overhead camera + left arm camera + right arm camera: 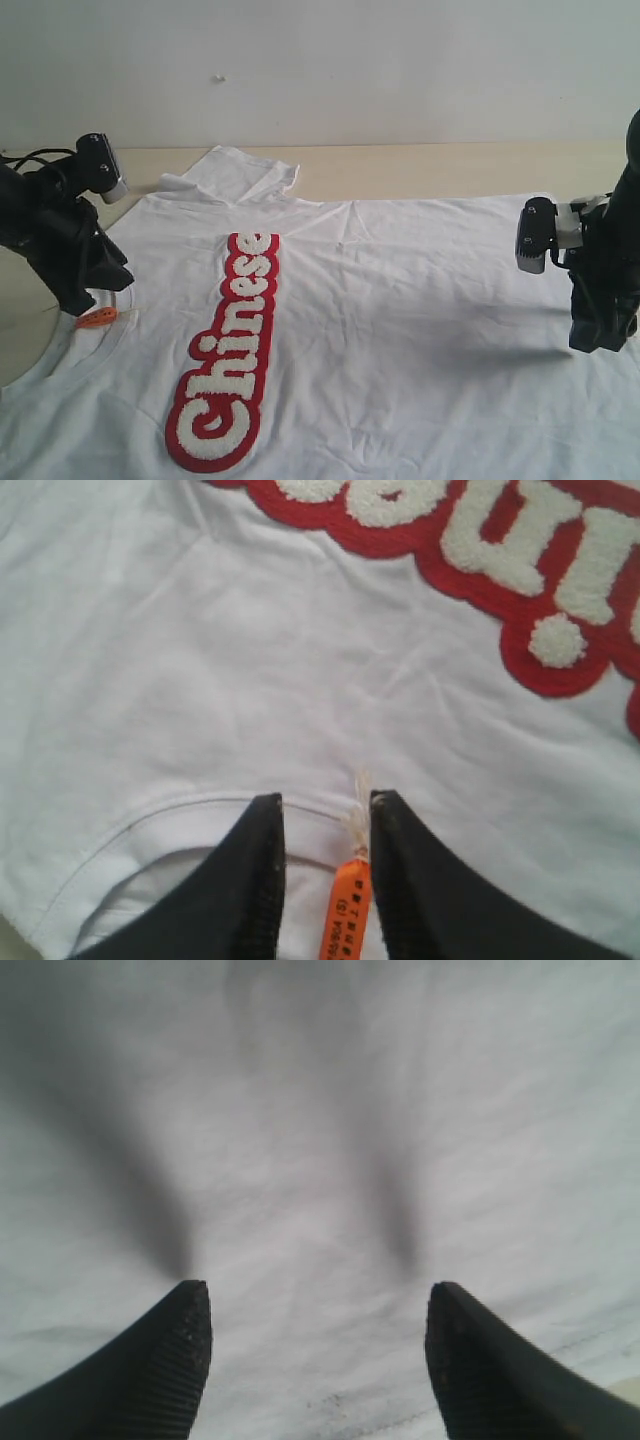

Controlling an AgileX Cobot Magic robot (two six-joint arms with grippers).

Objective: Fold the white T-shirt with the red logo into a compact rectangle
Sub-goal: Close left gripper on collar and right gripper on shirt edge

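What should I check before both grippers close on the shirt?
1. Left gripper open over the collar: ok.
2. Orange tag clear of the left jaws: ok, it lies below them.
3. Right gripper open over the white T-shirt: ok.
4. Right fingertips touching cloth: cannot tell.
5. Red logo face up and flat: ok.
6. Far sleeve flat: not ok, it is bunched.

Clearance as I see it: the white T-shirt [400, 330] lies flat over the table [450, 165], with broad bare cloth between both arms — room to pass. The red logo [228, 350] forms a low raised strip. The orange tag [350, 910] lies below the narrow gap of my left gripper [325, 805]; my right gripper [320, 1290], jaws wide, frames bare cloth.
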